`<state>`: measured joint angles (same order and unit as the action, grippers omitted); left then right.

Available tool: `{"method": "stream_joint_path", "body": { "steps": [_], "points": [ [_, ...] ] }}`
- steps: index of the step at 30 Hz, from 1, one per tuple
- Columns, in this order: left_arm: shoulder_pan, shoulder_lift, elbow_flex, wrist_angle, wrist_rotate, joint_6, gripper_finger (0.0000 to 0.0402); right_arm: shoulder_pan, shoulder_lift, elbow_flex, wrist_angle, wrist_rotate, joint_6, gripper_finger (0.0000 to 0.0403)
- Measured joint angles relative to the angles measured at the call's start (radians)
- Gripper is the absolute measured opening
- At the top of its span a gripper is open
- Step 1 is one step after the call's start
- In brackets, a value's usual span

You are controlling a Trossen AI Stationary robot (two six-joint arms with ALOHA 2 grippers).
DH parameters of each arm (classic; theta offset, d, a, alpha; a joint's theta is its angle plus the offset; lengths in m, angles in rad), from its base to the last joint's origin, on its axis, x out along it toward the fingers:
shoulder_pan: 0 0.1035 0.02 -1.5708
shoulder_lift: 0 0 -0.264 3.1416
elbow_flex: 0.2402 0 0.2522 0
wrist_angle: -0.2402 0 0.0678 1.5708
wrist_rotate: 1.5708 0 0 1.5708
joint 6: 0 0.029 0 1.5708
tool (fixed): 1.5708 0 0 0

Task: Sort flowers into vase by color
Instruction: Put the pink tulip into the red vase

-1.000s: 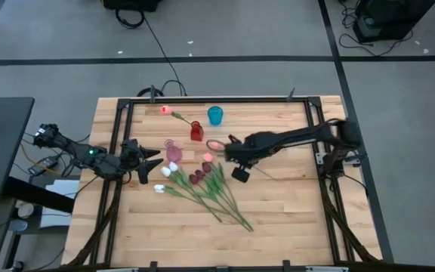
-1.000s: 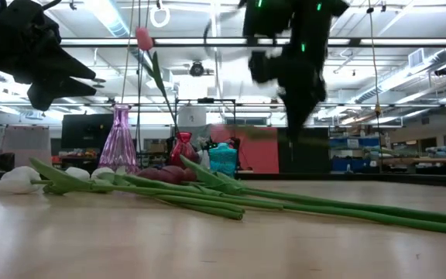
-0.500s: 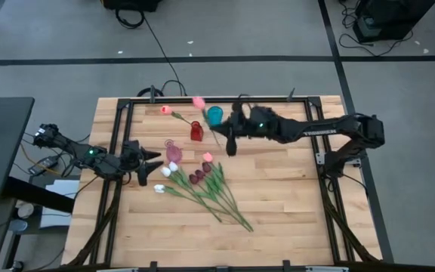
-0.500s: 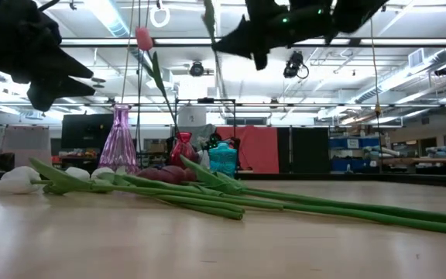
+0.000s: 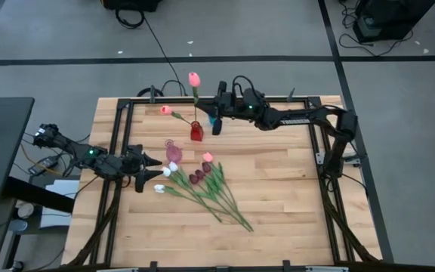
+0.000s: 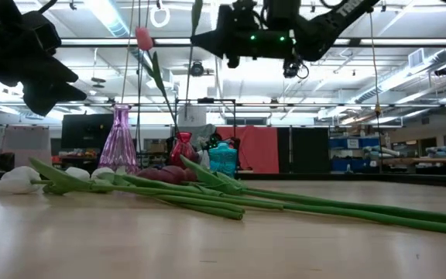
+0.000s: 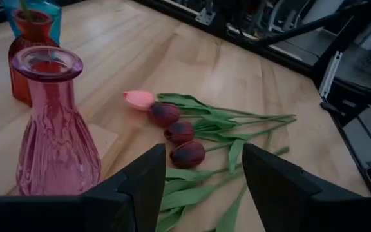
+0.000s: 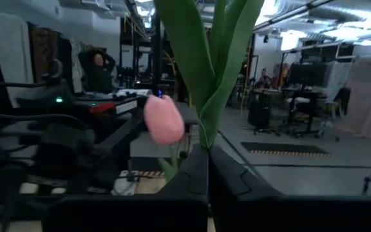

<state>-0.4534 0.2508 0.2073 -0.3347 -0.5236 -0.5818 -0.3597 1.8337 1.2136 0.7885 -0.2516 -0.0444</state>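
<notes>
My right gripper [image 5: 205, 104] is shut on a pink tulip [image 5: 194, 78] that stands upright high above the red vase [image 5: 196, 131]; its head is above the right wrist view. A second pink flower [image 5: 165, 109] sticks out of the red vase by its stem. The other flowers [image 5: 202, 181], with pink, maroon and white heads, lie flat in a pile mid-table. The pink vase [image 7: 50, 129] and the blue vase [image 5: 214, 115] stand close by. My left gripper [image 7: 201, 167] waits open at the left, facing the pink vase. My right gripper pinches the tulip's green stem and leaves [image 8: 206, 138] between its two shut fingers [image 8: 192, 177]. The fingers lie about level, coming from the table's right, across the stem. The flower stands upright, lifted clear of the table; whether its lower end reaches the red vase I cannot tell.
A dark metal frame [image 5: 225, 98] runs along the table's far edge, just behind the vases. Bare wood [image 5: 278, 189] lies right of and nearer than the pile. A person sits in the room beyond [image 8: 98, 67].
My right gripper has risen from mid-table and gone toward the far edge and the red vase, tipping from pointing down to about level. It has stayed shut on the pink tulip, which has swung upright. My left gripper has turned a little in place.
</notes>
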Motion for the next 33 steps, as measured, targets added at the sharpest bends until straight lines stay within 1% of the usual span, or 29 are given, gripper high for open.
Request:
{"method": "stream_joint_path", "body": {
  "steps": [7, 10, 13, 16, 21, 24, 26, 31, 33],
  "points": [
    [0.0, 0.0, 0.0, 0.0, 0.002, -0.032, 0.0211, -0.023, 0.113, 0.028, 0.035, 0.012, -0.002, 0.0005],
    [0.0, 0.0, 0.0, -0.001, 0.002, -0.036, 0.0211, -0.029, 0.117, 0.028, 0.021, 0.016, -0.002, 0.0007],
    [0.0, 0.0, 0.0, -0.002, 0.002, -0.032, 0.0211, -0.029, 0.118, 0.029, -0.018, 0.005, 0.005, 0.0019],
    [0.0, 0.0, 0.0, -0.005, 0.002, -0.031, 0.0211, -0.028, 0.111, 0.029, -0.126, -0.017, -0.01, 0.0042],
    [0.0, 0.0, 0.0, -0.013, 0.002, -0.032, 0.0211, -0.03, 0.078, 0.029, -0.324, -0.005, -0.038, 0.0108],
    [0.0, 0.0, 0.0, -0.013, 0.002, -0.032, 0.0211, -0.031, 0.033, 0.028, -0.452, 0.002, -0.07, 0.0145],
    [0.0, 0.0, 0.0, -0.013, 0.002, -0.032, 0.0211, -0.03, -0.009, 0.028, -0.525, 0.027, -0.087, 0.0163],
    [0.0, 0.0, 0.0, -0.013, 0.002, -0.032, 0.0211, -0.025, -0.131, 0.029, -0.801, 0.088, -0.117, 0.0184],
    [0.0, 0.0, 0.0, -0.012, -0.004, -0.032, 0.0211, -0.016, -0.175, 0.029, -0.92, 0.121, -0.081, 0.0184]
  ]
}}
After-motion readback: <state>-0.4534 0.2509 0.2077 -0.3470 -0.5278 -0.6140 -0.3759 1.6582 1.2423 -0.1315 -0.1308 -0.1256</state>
